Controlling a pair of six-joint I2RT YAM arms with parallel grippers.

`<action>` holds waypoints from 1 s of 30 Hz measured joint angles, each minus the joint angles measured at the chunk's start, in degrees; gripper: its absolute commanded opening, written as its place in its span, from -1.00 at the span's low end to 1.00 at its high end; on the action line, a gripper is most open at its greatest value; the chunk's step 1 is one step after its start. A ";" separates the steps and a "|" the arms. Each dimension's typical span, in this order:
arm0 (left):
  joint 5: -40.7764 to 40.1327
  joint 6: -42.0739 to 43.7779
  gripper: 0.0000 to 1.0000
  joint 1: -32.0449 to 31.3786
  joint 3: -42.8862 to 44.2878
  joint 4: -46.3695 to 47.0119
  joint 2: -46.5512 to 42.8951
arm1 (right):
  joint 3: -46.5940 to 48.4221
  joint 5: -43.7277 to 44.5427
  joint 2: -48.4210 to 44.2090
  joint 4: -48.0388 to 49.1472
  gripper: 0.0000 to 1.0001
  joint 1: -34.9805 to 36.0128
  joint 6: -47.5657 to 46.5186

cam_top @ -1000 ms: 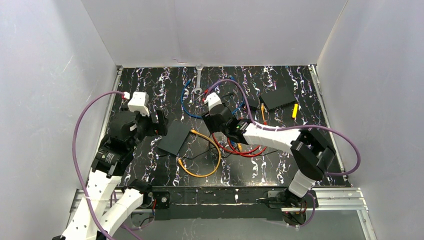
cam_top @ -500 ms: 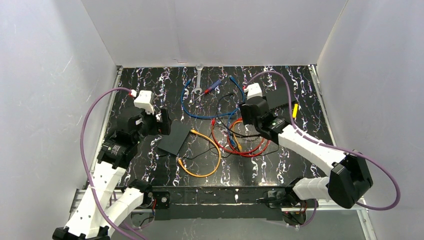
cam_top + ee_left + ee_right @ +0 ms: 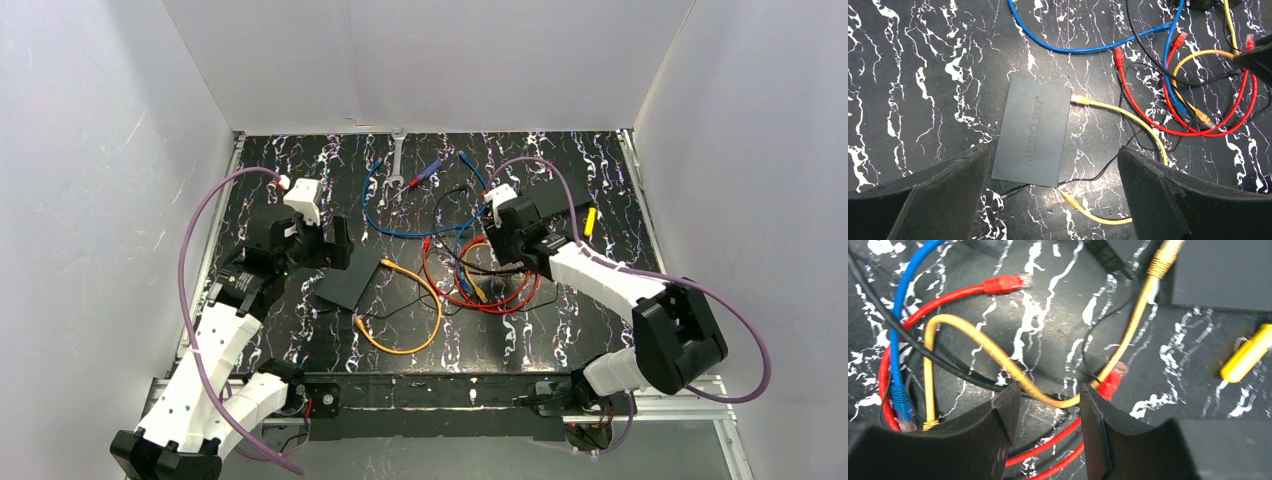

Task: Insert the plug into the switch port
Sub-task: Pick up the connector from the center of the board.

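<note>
Overhead view of a black marbled table [image 3: 300,170] walled in white, with two robot arms reaching in from the bottom edge. The switch [image 3: 1033,130], a flat matte-black box lettered MERCURY, lies left of centre in the overhead view. A yellow patch lead [image 3: 1128,117] meets its upper right corner, and another yellow end and a thin black wire sit at its lower edge. The left gripper [image 3: 1050,162] hangs directly above the switch, jaws spread wide and empty, with one finger showing in each lower corner of the left wrist view. Right of centre lies a tangle of red, blue, yellow and black cables. The right gripper [image 3: 1048,397] is low over that tangle, jaws partly apart, and a yellow loop [image 3: 998,357] crosses the gap between them; nothing looks pinched. A red plug [image 3: 1111,379] lies just beside the right-hand finger. In the right wrist view there is a second red plug [image 3: 1010,282] near the top left and a blue plug [image 3: 900,400] at lower left. A plain black slab [image 3: 1223,275] and a yellow pen-like thing [image 3: 1248,357] fill the upper right. The step in hand appears to be picking up a cable end, though which plug is meant cannot be told. Next, the right jaws probably need to close near a plug rather than mid-cable. They would then carry it across to the edge of the switch where the leads enter, with the left gripper well placed to steady the box.
</note>
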 measured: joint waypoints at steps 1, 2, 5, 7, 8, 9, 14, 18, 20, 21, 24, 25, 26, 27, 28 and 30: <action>0.24 0.00 0.96 0.00 0.00 0.00 0.35 | -0.13 -1.18 0.66 0.39 0.04 0.00 -0.44; 0.48 0.00 0.96 0.00 0.00 0.00 0.52 | -0.28 -2.40 1.27 0.81 0.03 0.02 -0.87; 0.98 0.00 0.96 0.00 0.00 0.00 0.66 | -0.35 -5.35 2.97 0.92 0.02 0.07 -2.27; 1.14 0.02 0.96 0.00 0.00 0.02 0.66 | -0.35 -7.04 4.04 0.94 0.01 0.07 -3.10; 1.20 0.02 0.96 0.00 0.00 0.02 0.72 | -0.35 -7.76 4.46 0.92 -0.04 0.07 -3.37; 1.22 0.02 0.96 0.00 0.00 0.02 0.79 | -0.35 -8.41 4.70 0.92 -0.13 0.07 -3.58; 1.29 0.04 0.96 0.00 0.00 0.02 1.40 | -0.24 -10.36 4.74 1.18 -0.83 0.07 -4.81; 1.33 0.04 0.96 0.00 0.00 0.02 1.62 | 0.72 -10.27 4.74 0.68 -0.97 0.07 -5.29; 1.38 0.04 0.96 0.00 0.00 0.02 1.62 | 1.88 -9.90 4.59 -0.09 -0.97 0.07 -5.60; 1.42 0.04 0.96 0.00 0.00 0.02 1.62 | 2.60 -9.62 4.33 -0.79 -0.97 0.07 -5.79; 1.53 0.02 0.96 0.00 0.00 0.02 1.62 | 5.11 -8.98 2.51 -2.95 -0.97 0.07 -6.34; 1.55 0.02 0.96 0.00 0.00 0.02 1.62 | 6.05 -8.98 1.46 -3.65 -0.97 0.07 -6.45; 1.57 0.02 0.96 0.00 0.00 0.02 1.62 | 6.95 -9.03 0.33 -4.11 -0.97 0.07 -6.58; 1.64 0.02 0.96 0.00 0.00 0.02 1.62 | 7.91 -9.18 -0.90 -4.28 -0.97 0.07 -6.64; 1.68 0.02 0.96 0.00 0.00 0.02 1.62 | 8.87 -9.55 -2.16 -4.22 -0.97 0.07 -6.71; 1.73 0.00 0.96 0.00 0.00 0.02 1.62 | 10.56 -10.88 -4.63 -3.74 -0.97 0.07 -6.78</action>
